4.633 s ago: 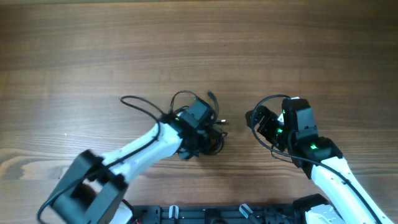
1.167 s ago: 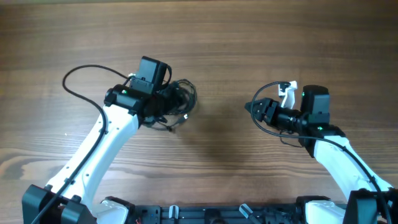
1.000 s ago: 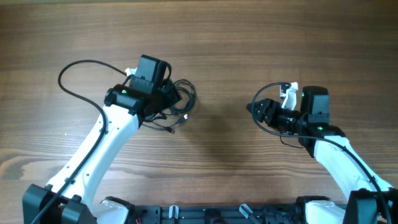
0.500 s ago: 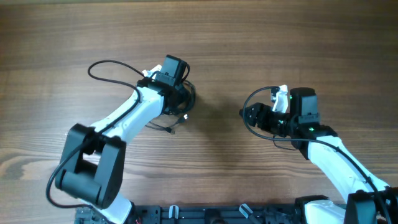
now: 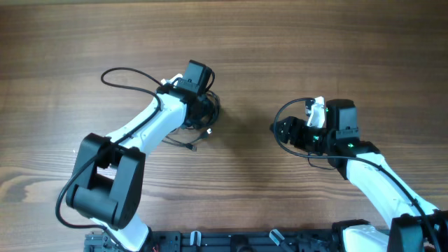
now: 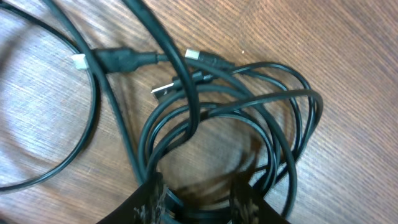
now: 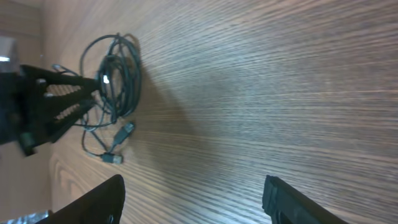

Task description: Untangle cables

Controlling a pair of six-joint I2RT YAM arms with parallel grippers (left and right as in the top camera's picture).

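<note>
Several thin black cables (image 5: 204, 115) lie in one loose, tangled bundle on the wooden worktop (image 5: 231, 42). The bundle is a little left of the middle of the worktop, about halfway between the far edge and the near edge. Two plug ends (image 5: 194, 145) stick out of the bundle on short strands toward the near edge.

The left arm (image 5: 140, 129) reaches from the near left corner to the bundle, and its wrist stands over the coils. In the left wrist view the left fingers (image 6: 147, 208) are at the bottom of the picture, some way apart. Several strands of the coil run into the gap between them. Whether the fingers already press these strands, I cannot tell. A flat silver plug (image 6: 163, 88) lies at the upper part of the coil, and a smaller plug (image 6: 200, 56) lies just beside it. One single strand (image 6: 92, 118) leaves the coil and curves away in a wide arc.

The right arm (image 5: 378, 182) comes from the near right corner and points toward the bundle. The right fingers (image 7: 106, 200) are spread wide and nothing is between them. They are well apart from the cables, on the side of the right edge. In the right wrist view the bundle is far ahead of them on the bare wood.
</note>
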